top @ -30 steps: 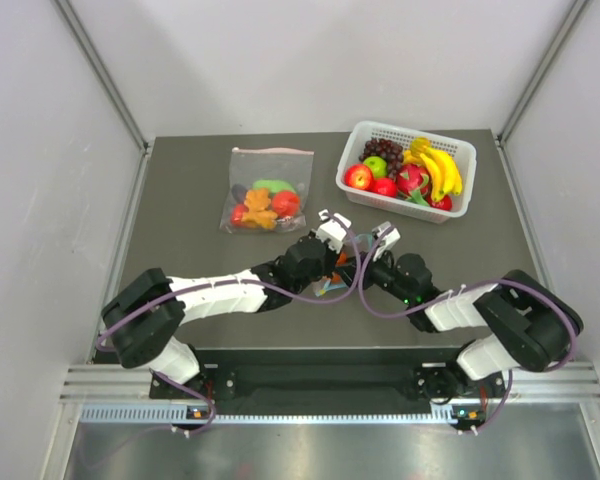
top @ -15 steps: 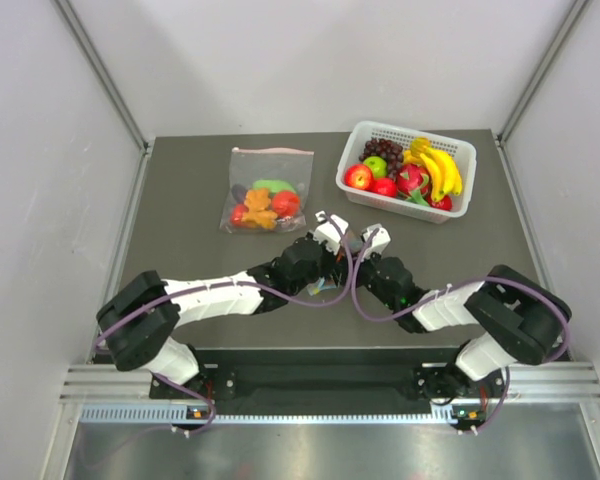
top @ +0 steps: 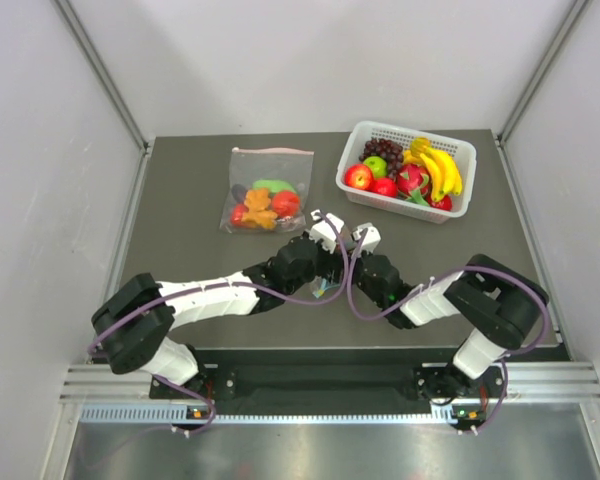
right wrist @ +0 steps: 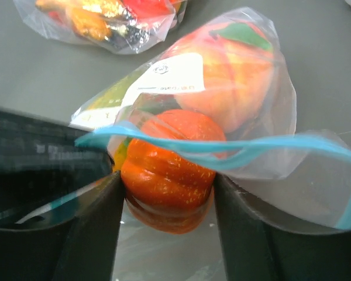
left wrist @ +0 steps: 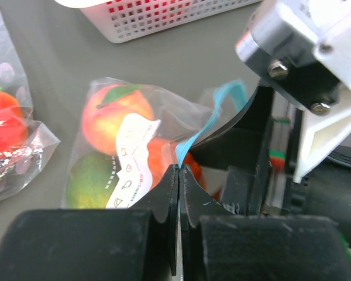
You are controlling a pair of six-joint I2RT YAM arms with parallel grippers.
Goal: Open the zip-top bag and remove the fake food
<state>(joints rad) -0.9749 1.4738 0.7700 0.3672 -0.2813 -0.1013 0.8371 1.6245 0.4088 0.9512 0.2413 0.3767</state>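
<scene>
Teal zip strip [right wrist: 257,149] of the zip-top bag [left wrist: 137,146] is pinched between the pressed-together jaws of the left gripper [left wrist: 179,170], which holds one lip of the mouth. The bag lies on the table [top: 180,200], on the arm-base side of the white basket [top: 470,172] and a little to its left, mostly hidden under the two wrists in the top view. The mouth gapes, and the strip's other lip bows across in front of the right gripper [right wrist: 167,180]. That gripper's jaws stand spread on either side of the orange piece [right wrist: 158,167] of the fake food [left wrist: 108,114]. The piece meets both inner faces, but whether they squeeze it I cannot tell. A peach-red piece [right wrist: 234,76] and a green piece [left wrist: 90,178] sit inside the bag on the side of the orange one toward the other bag. A larger bag [top: 268,190] with a pink strip lies left of the basket.
</scene>
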